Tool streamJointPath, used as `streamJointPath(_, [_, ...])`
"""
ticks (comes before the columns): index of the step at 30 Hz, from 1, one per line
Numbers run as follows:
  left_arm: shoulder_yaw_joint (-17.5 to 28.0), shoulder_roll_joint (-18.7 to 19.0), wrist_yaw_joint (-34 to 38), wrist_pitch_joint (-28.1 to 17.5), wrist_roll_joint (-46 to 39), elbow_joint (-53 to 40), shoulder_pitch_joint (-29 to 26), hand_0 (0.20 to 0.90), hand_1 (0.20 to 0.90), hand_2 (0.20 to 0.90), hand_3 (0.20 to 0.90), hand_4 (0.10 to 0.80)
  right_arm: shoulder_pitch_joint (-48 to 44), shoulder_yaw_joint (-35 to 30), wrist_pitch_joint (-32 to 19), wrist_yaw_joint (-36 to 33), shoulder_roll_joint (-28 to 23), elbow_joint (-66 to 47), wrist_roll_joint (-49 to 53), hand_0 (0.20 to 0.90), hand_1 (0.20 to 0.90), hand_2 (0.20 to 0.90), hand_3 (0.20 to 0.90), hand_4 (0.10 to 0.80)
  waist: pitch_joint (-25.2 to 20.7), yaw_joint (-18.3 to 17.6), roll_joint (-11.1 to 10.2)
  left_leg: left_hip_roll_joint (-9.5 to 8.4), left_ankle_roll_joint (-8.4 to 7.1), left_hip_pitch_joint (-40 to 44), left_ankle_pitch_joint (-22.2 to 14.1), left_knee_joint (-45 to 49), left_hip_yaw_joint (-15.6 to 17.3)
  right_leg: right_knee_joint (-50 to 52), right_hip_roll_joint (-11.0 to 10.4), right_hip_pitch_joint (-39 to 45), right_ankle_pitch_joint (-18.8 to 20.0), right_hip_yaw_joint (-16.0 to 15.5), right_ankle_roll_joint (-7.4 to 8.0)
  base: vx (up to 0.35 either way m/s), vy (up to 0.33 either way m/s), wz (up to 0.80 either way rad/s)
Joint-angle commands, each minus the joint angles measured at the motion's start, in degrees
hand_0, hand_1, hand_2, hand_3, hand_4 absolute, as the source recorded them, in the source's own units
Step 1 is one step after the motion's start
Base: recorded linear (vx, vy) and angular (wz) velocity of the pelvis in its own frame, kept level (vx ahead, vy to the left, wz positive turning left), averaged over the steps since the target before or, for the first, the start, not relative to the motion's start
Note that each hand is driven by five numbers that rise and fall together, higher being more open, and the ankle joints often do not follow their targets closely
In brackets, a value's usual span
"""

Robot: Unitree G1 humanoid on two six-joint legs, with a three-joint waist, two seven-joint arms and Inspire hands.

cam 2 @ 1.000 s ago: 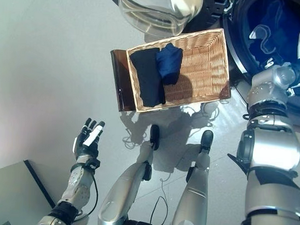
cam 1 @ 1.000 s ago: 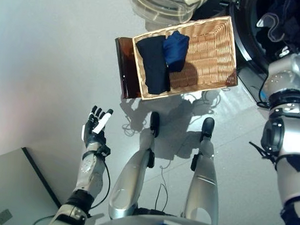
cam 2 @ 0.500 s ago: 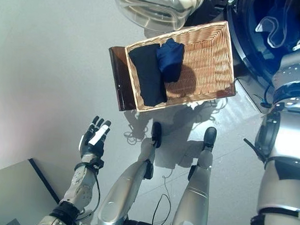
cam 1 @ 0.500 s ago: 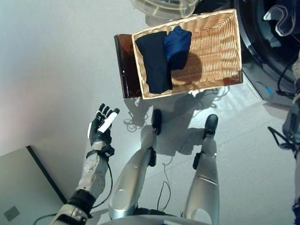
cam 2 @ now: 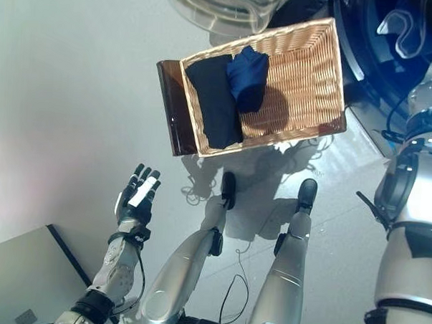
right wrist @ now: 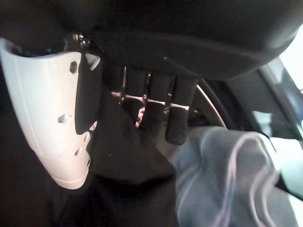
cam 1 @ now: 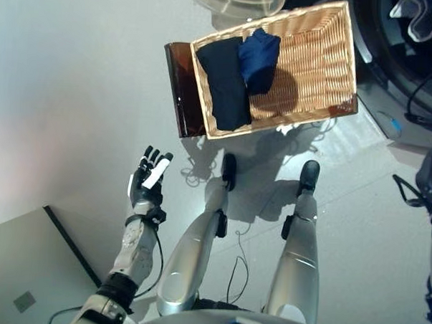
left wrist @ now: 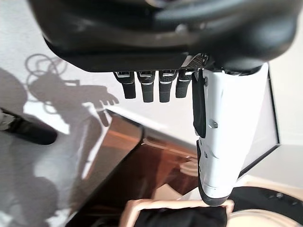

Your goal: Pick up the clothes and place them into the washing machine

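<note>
The wicker basket (cam 1: 313, 73) rests on the dark brown box (cam 1: 177, 88) beside the washing machine (cam 1: 371, 61). A black garment (cam 1: 225, 83) and a blue garment (cam 1: 258, 58) lie at its left end. My left hand (cam 1: 148, 182) is open and empty over the floor, well short of the basket; the left wrist view (left wrist: 227, 132) shows its straight fingers. My right arm (cam 2: 431, 85) reaches into the machine's drum. In the right wrist view my right hand (right wrist: 156, 113) is closed on a dark cloth (right wrist: 123, 161), with a pale grey cloth (right wrist: 227, 175) beside it.
The machine's round glass door (cam 2: 223, 4) hangs open just beyond the basket. A pale cloth (cam 2: 397, 33) lies in the drum. A flat grey panel (cam 1: 25, 268) lies at the lower left. Bare grey floor spreads to the left of the basket.
The camera has shifted, so the basket sits slightly higher and further right. My right arm now shows closer to the picture's right edge. My left hand keeps its open pose.
</note>
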Motion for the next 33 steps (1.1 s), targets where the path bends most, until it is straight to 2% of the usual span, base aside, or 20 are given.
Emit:
streamJointPath(1, [0.97, 1.71, 0.17, -3.83, -0.66, -5.15, 2.73, 0.900, 0.900, 0.900, 0.900, 0.800, -5.31, 9.77, -6.33, 0.49, -10.86, -7.22, -3.82, 0.200, 0.200, 0.200, 0.200, 0.300, 0.23, -0.96, 4.43, 1.88, -6.06, -1.23, -6.41, 5.83, 1.48, 5.39, 3.42, -0.77, -7.18, -0.96, -3.53, -0.029, -0.047, 0.35])
streamJointPath(5, [0.80, 1.67, 0.72, -4.26, -0.40, -6.69, 2.54, 0.900, 0.900, 0.900, 0.900, 0.800, -6.32, 10.21, -6.57, 0.41, -11.11, -7.21, -3.54, 0.200, 0.200, 0.200, 0.200, 0.300, 0.14, -0.62, 4.60, 1.39, -6.04, -5.57, -7.62, 9.32, 1.64, 9.35, 3.07, -5.29, -8.32, -0.18, -3.66, 0.005, -0.005, 0.25])
streamJointPath(9, [0.31, 1.73, 0.83, -4.80, -0.51, -8.87, 2.36, 0.900, 0.900, 0.900, 0.900, 0.800, -9.75, 13.60, -5.79, 0.19, -12.59, -6.85, -4.76, 0.200, 0.200, 0.200, 0.200, 0.300, 0.62, 0.25, 5.36, 1.22, -5.90, -8.82, -8.52, 11.37, 2.01, 12.84, 2.61, -9.32, -9.82, 0.81, -3.61, 0.030, -0.001, 0.09])
streamJointPath(15, [0.01, 1.65, 1.27, -5.46, -0.25, -11.23, 2.12, 0.900, 0.900, 0.900, 0.900, 0.800, -14.39, 18.24, -5.58, 0.05, -14.38, -5.94, -5.76, 0.200, 0.200, 0.200, 0.200, 0.300, 0.63, 0.52, 5.15, 1.30, -5.92, -12.45, -9.07, 13.25, 2.31, 15.90, 2.63, -14.01, -10.40, 1.99, -3.74, 0.032, -0.001, 0.14])
streamJointPath(25, [1.27, 3.15, 1.62, -6.85, 0.63, -13.92, 2.17, 0.900, 0.900, 0.900, 0.900, 0.800, -21.69, 30.01, -1.86, -0.25, -16.55, -3.83, -15.15, 0.200, 0.200, 0.200, 0.200, 0.300, 0.35, 1.61, 4.84, 1.09, -6.10, -15.12, -8.80, 12.87, 1.99, 16.66, 2.84, -17.00, -10.77, 2.01, -3.71, 0.012, -0.006, 0.02])
streamJointPath(33, [2.10, 3.67, 2.87, -7.50, 1.65, -15.69, 2.42, 0.900, 0.900, 0.900, 0.900, 0.800, -25.90, 35.77, -0.40, -2.80, -17.27, -2.80, -20.05, 0.200, 0.200, 0.200, 0.200, 0.300, 0.01, 1.66, 4.29, 0.98, -6.30, -16.23, -8.23, 12.32, 1.58, 17.63, 3.19, -18.70, -10.88, 2.08, -3.85, 0.007, -0.007, 0.03])
